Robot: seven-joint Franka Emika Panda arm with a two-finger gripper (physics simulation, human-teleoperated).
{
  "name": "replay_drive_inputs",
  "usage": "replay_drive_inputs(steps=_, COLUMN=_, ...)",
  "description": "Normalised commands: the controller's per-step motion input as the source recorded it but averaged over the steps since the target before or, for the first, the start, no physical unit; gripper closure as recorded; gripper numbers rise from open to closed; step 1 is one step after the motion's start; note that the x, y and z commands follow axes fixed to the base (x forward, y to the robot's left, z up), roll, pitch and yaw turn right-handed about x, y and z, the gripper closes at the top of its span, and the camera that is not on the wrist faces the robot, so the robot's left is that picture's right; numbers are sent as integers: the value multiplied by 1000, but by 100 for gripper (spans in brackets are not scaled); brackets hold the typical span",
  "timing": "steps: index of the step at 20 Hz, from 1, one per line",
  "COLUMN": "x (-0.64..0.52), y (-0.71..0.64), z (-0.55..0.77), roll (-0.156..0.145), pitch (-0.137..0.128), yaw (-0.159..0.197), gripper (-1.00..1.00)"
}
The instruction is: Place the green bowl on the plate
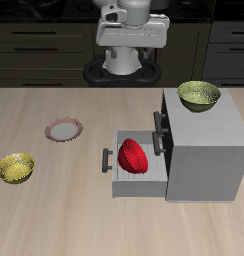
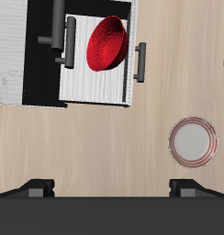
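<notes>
Yellow bowl (image 1: 15, 167) nearest the front edge of the surface (image 1: 64, 220), red bowl (image 1: 132, 156) tilted in the cabinet's (image 1: 206, 140) open drawer (image 1: 134, 182), plate (image 1: 64, 129) apart from the cabinet, green bowl (image 1: 198, 95) atop the cabinet, jaws cut off by the wrist view's edge, apart with nothing between, arm mostly cropped behind.

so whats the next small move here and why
Probably swing the gripper across toward the top of the cabinet, where the green bowl sits. The gripper holds nothing and its jaws look spread wide, high above the table. The plate lies bare on the table, apart from the cabinet, so the bowl has to be grasped first.
</notes>
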Motion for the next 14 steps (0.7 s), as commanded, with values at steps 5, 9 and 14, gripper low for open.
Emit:
replay_drive_inputs(steps=5, x=208, y=274, z=148, roll=29, pitch=-13, yaw=17, gripper=-100)
replay_drive_inputs(steps=9, x=191, y=269, z=170, roll=21, pitch=-14, yaw=11, gripper=-100)
replay_drive_inputs(steps=14, x=263, y=333, z=160, roll=26, pitch=-12, yaw=19, gripper=-100)
